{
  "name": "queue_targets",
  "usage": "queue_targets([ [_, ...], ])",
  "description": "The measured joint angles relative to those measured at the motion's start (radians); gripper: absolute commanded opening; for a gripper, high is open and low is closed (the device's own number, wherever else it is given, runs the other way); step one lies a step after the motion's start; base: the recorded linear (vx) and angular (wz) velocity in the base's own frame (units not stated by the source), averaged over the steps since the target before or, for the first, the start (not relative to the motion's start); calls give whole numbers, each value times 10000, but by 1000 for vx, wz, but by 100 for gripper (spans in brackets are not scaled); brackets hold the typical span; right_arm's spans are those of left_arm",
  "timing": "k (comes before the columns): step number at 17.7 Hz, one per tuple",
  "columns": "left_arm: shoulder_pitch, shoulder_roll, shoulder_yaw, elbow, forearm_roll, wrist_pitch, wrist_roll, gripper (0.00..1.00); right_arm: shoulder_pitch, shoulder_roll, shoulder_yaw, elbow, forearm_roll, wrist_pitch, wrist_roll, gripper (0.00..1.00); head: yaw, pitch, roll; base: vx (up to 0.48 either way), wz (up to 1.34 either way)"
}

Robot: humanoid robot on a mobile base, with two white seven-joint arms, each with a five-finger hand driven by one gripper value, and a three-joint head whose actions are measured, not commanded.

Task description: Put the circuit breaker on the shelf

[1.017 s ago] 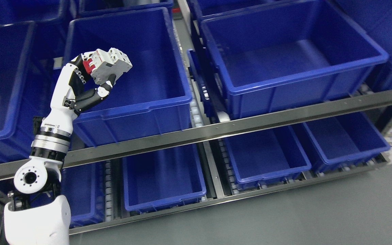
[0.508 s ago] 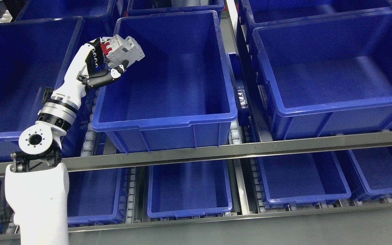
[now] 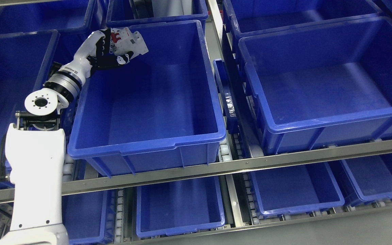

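Left hand (image 3: 109, 52) holding circuit breaker (image 3: 129, 42) over blue bin (image 3: 148, 146), upper shelf (image 3: 196, 172).

Item: circuit breaker, white-grey body with red part, tilted, in the air above the bin's far-left corner, clear of its floor. Fingers (image 3: 123, 59) curled closed around it. Bin interior bare. Neighbouring blue bin (image 3: 318, 122) to the right; smaller bins on the tier below.

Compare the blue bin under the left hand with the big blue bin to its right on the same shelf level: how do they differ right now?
The middle bin has the left hand holding the circuit breaker over its back left corner; the right bin has nothing over it. The middle bin shows whole; the right bin is cut off by the picture's edge. Both are blue, open-topped and look empty inside.
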Motion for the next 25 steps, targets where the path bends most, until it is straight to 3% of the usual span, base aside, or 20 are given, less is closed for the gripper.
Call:
queue_targets([
  [11, -1526, -181, -1243, 3674, -423, -93, 376, 21, 1, 0, 0, 0, 0, 0, 0, 100, 0, 0, 0, 6, -11],
  [13, -1708, -282, -1451, 4144, -500, -101, 477, 32, 1, 0, 0, 0, 0, 0, 0, 100, 0, 0, 0, 0, 0],
  [16, -1943, -416, -1754, 4811, -668, -105, 666, 40, 1, 0, 0, 0, 0, 0, 0, 100, 0, 0, 0, 0, 0],
  [19, -2132, -520, -2001, 5339, -792, -110, 784, 68, 1, 0, 0, 0, 0, 0, 0, 100, 0, 0, 0, 0, 0],
  [25, -2585, -568, -2331, 6034, -933, -119, 847, 96, 1, 0, 0, -1, 0, 0, 0, 100, 0, 0, 0, 0, 0],
])
